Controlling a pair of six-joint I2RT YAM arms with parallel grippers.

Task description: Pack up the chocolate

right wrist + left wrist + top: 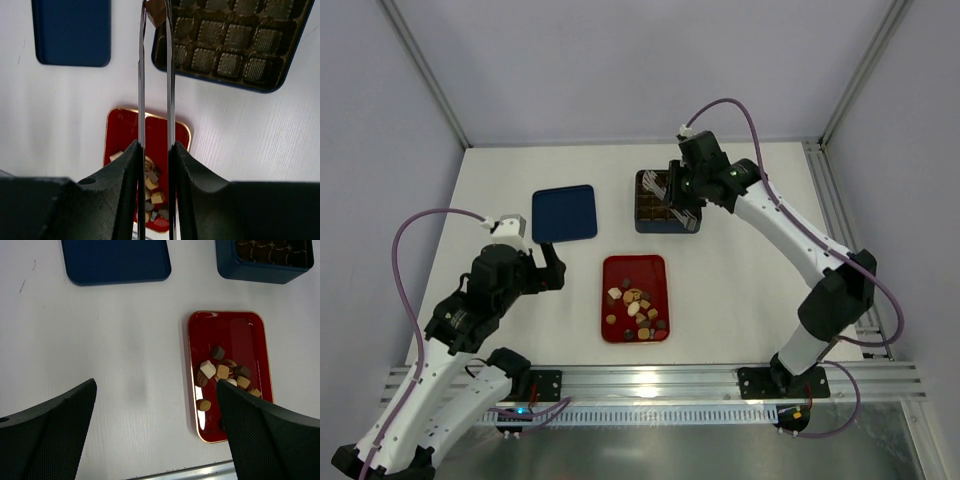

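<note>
Right wrist: right gripper [155, 10] clamped on chocolate piece [157, 14] | left wrist: left gripper [156, 386] spread wide

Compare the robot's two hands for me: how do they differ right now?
The left gripper has its jaws wide open and empty; the right gripper has thin blades pinched on a tan chocolate piece. The left gripper hangs over bare table beside the red tray; the right one is above a corner of the blue box. Both point downward.

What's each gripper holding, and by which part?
Right gripper pinches one brown chocolate piece by its opposite sides. Left gripper is open, holding nothing.
</note>
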